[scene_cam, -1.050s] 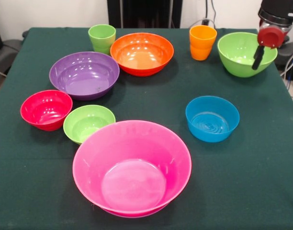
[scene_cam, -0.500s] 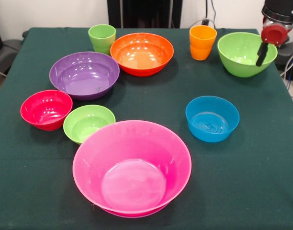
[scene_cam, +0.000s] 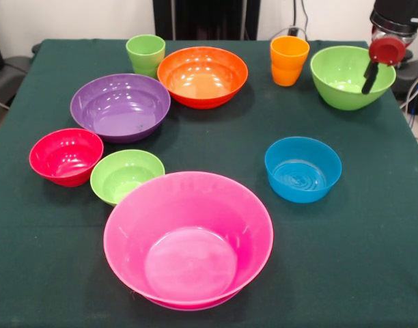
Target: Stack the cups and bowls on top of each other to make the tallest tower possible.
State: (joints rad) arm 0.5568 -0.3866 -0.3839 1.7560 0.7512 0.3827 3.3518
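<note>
Gripper (scene_cam: 368,80): one dark finger shows, hanging from the red wrist over the far-right rim of the large lime green bowl (scene_cam: 345,78). Whether the fingers are parted or closed cannot be told from this angle, nor whether the tip touches the rim. Nothing is seen in its hold.

That bowl sits at the table's (scene_cam: 373,239) far right corner. Just beside it, toward the middle of the far edge, stands the orange cup (scene_cam: 289,60), upright. Next along is the large orange bowl (scene_cam: 203,76), with the light green cup (scene_cam: 145,55) upright just beside it, on the far-left side.

The purple bowl (scene_cam: 120,106) lies left of centre. Nearer the left edge are the red bowl (scene_cam: 65,156) and the small lime green bowl (scene_cam: 126,175), close together. The blue bowl (scene_cam: 302,169) stands alone, right of centre.

The huge pink bowl (scene_cam: 188,239) sits by the near edge, its rim overlapping the small lime green bowl in view. All bowls open upward; none is seen stacked.
</note>
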